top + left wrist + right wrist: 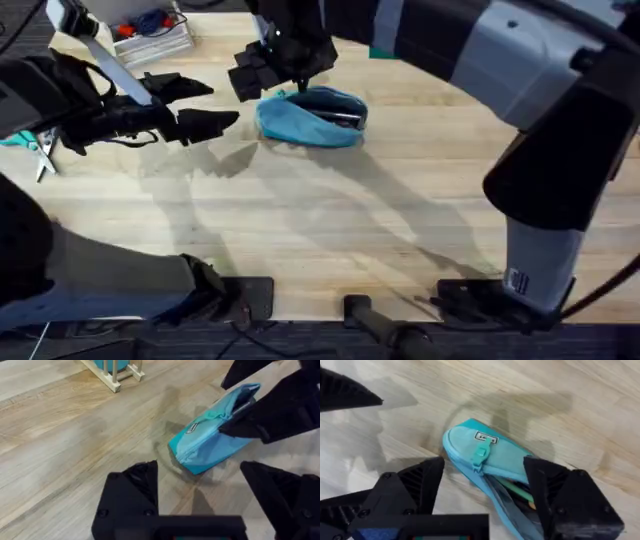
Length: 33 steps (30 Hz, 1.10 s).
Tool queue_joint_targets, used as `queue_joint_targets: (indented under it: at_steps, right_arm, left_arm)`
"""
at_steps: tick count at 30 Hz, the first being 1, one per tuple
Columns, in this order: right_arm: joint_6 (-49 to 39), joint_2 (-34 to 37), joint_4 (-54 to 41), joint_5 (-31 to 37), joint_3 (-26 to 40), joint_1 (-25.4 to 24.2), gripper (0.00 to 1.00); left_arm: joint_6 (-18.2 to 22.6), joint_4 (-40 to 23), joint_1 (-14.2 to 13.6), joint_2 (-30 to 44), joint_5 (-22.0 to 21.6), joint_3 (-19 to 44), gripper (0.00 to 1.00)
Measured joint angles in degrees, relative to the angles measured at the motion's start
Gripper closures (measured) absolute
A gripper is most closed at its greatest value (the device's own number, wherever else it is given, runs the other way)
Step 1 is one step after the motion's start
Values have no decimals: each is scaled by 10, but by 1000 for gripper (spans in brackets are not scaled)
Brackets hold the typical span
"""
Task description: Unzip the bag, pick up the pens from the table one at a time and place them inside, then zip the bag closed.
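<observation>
Blue bag (311, 117) lies unzipped beneath right gripper's (485, 485) parted fingers.

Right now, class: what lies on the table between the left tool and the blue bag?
Nothing: in the left wrist view, bare table with shadow runs from the open left tool to the bag.

scissors (40, 150) at table's left edge; wooden stand (114, 372).

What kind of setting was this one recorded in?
Probably a robot lab workbench: a butcher-block table with two arms mounted at its near edge, a blue pencil pouch, scissors and a whitewashed wooden crate of supplies.
</observation>
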Motion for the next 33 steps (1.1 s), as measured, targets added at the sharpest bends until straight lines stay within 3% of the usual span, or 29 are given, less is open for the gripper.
queue_joint_targets:
  at_steps: [9, 15, 22, 27, 31, 33]
  right_arm:
    - [8, 25, -1, 0, 0, 0, 68]
    - [23, 26, 3, -2, 0, 3, 244]
    - [24, 26, 3, -10, 0, 3, 301]
    - [26, 26, 5, -18, 0, 3, 482]
    - [29, 26, 13, -20, 0, 3, 779]
    - [29, 26, 16, -20, 0, 3, 803]
  left_arm:
    - [0, 0, 0, 0, 0, 0, 7]
    - [0, 0, 0, 0, 0, 0, 7]
    - [0, 0, 0, 0, 0, 0, 7]
    - [0, 0, 0, 0, 0, 0, 7]
    - [0, 0, 0, 0, 0, 0, 7]
    - [0, 0, 0, 0, 0, 0, 7]
